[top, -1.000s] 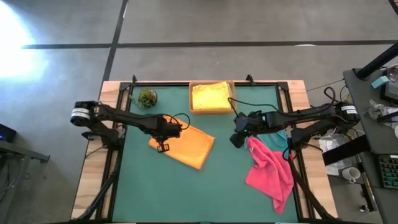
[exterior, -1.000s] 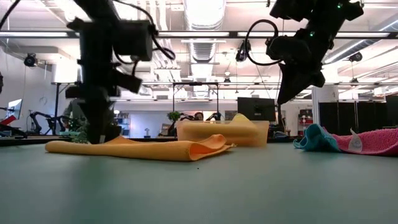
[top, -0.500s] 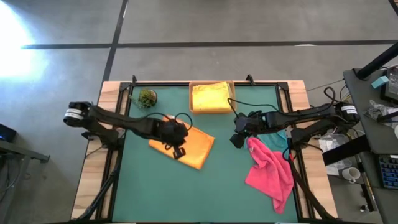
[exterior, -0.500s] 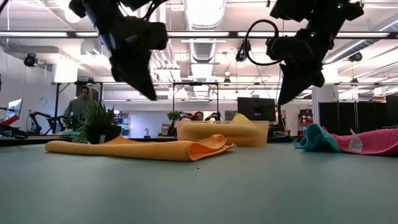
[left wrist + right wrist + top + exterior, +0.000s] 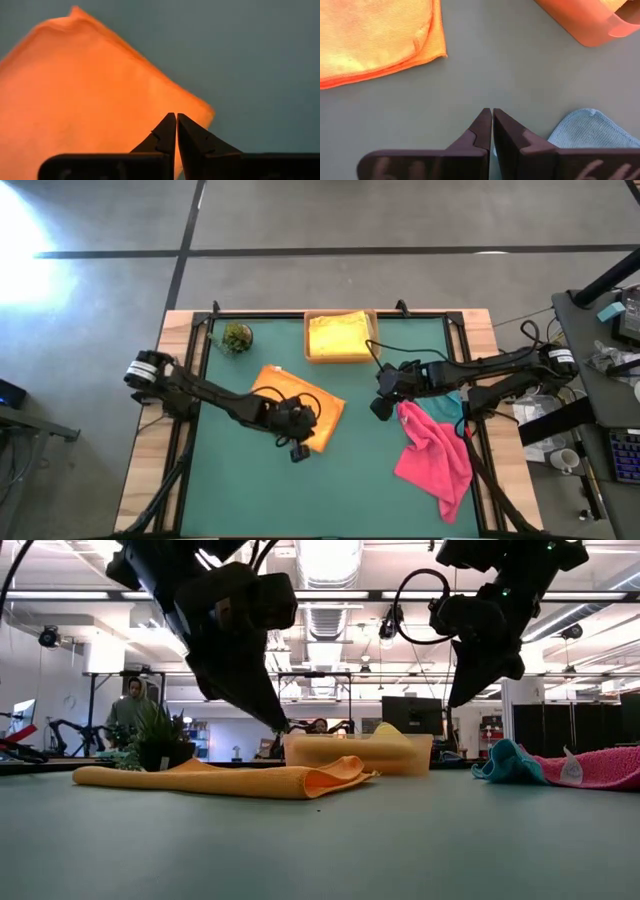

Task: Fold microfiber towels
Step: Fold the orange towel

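Left fingers (image 5: 176, 131) pressed together, empty, raised above the near corner of the folded orange towel (image 5: 300, 405) flat on the tabletop (image 5: 350, 490). Right fingers (image 5: 492, 125) likewise closed on nothing, raised, pink towel (image 5: 435, 455) and teal towel (image 5: 592, 131) just beside.

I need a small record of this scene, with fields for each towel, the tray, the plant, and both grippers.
orange towel: folded, flat on the table's green mat
pink towel: unfolded, crumpled at the mat's right side
teal towel: bunched beside the pink towel
yellow towel: lying in the tan tray
plant ball: far-left corner of the mat
left gripper: shut, empty, above the orange towel's near edge
right gripper: shut, empty, raised above bare mat beside the pink towel
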